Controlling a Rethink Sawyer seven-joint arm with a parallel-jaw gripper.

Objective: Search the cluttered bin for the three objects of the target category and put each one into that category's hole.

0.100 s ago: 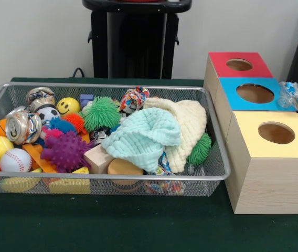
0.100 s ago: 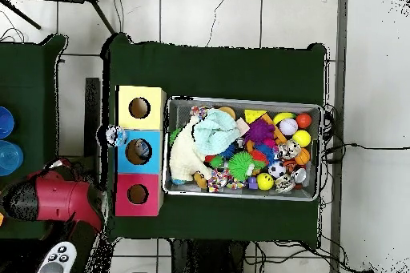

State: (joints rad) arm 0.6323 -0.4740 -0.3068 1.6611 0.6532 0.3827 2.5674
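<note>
The red arm (image 2: 50, 199) is sitting drawn back off the surface (image 1: 138, 226), its gripper out of sight so I cannot tell its state, while the mesh bin (image 1: 112, 85) is lying beside the three holed boxes (image 1: 269, 184), a mint cloth (image 1: 144, 136) hiding part of the heap.

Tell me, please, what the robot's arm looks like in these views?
The overhead view shows the arm as a bulky, rounded red shell with a black section at one end. No gripper shows in either view. The front view shows only the black pedestal and a bit of the arm at the right edge.
</note>
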